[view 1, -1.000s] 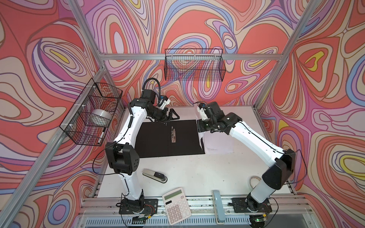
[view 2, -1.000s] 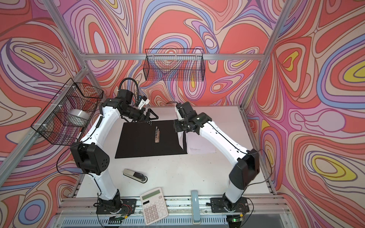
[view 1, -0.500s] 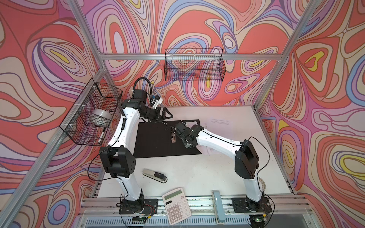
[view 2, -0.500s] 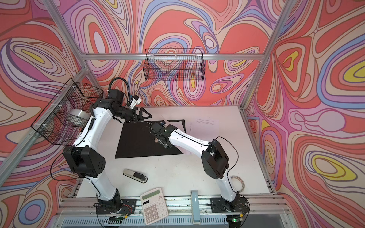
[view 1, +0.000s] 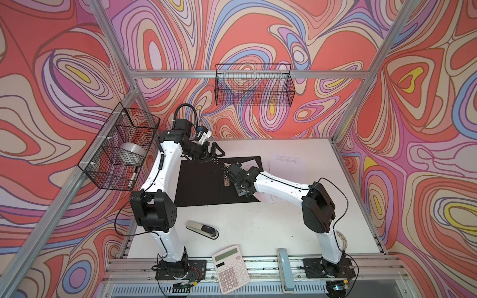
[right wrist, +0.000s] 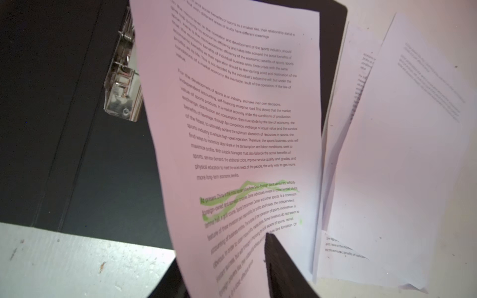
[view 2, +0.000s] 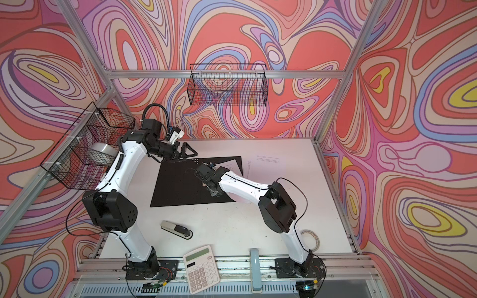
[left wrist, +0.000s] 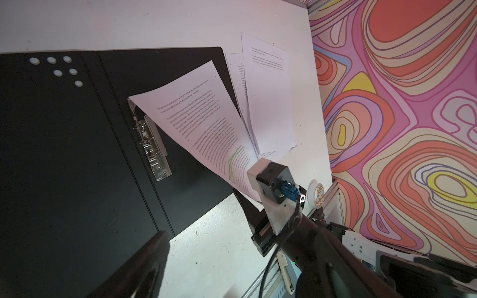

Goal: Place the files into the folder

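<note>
In both top views we see a white table (view 1: 271, 227) with the folder (view 1: 201, 185) lying open, black inside up, toward the rear left corner. The left claw (view 1: 216, 152) hangs over the folder's rear edge, its jaws apart with nothing between them. The right claw (view 1: 231, 179) sits low over the folder's right half, near the spine. Loose sheets (view 1: 286, 165) of the files lie flat on the table just beside the folder's right edge, toward the rear edge. A stapler (view 1: 202, 229) rests nearer the front edge, and a calculator (view 1: 230, 268) lies on the front rail. In the left wrist view, the metal clip (left wrist: 152, 147) sits beside the folder's spine. The highlighted sheet (left wrist: 196, 123) slopes across the folder's right half, one corner lying over the end of the clip. Its other end, with the green band, disappears under the right arm's wrist camera. The loose sheets overlap each other beside it on the bare table. In the right wrist view, the highlighted sheet fills the middle, bowed, its green band low on the page. One dark finger (right wrist: 281, 265) shows against the sheet's near end and the other is partly hidden behind its left edge. We cannot tell whether the right claw is clamped on the sheet or loose around it.
</note>
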`<state>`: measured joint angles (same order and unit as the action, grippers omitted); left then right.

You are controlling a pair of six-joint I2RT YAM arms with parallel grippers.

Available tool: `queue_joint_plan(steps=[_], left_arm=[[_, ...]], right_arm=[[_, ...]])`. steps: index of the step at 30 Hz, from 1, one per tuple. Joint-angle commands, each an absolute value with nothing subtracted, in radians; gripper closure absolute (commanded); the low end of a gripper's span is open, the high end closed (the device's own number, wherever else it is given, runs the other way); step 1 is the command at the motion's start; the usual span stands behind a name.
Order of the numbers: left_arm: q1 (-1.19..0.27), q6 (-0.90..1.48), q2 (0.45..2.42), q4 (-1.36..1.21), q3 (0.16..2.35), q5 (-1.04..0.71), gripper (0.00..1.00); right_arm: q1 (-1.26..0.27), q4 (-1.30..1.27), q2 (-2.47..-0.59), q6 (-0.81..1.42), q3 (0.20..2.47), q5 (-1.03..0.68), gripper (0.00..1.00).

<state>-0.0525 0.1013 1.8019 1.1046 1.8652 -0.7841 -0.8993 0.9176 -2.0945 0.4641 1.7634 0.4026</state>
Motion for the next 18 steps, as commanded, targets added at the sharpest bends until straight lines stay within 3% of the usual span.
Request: queue_joint_plan(steps=[1,18], left_arm=[[-0.048,0.091,1.779,1.134,1.879,-0.779,0.1],[-0.048,0.061,1.752,1.098,1.747,-0.725,0.1]], right_arm=[[-0.907,0.839,-2.063,0.488,1.746,0.315,0.5],[-0.906,0.676,-1.926,0.599,1.647,0.055,0.35]])
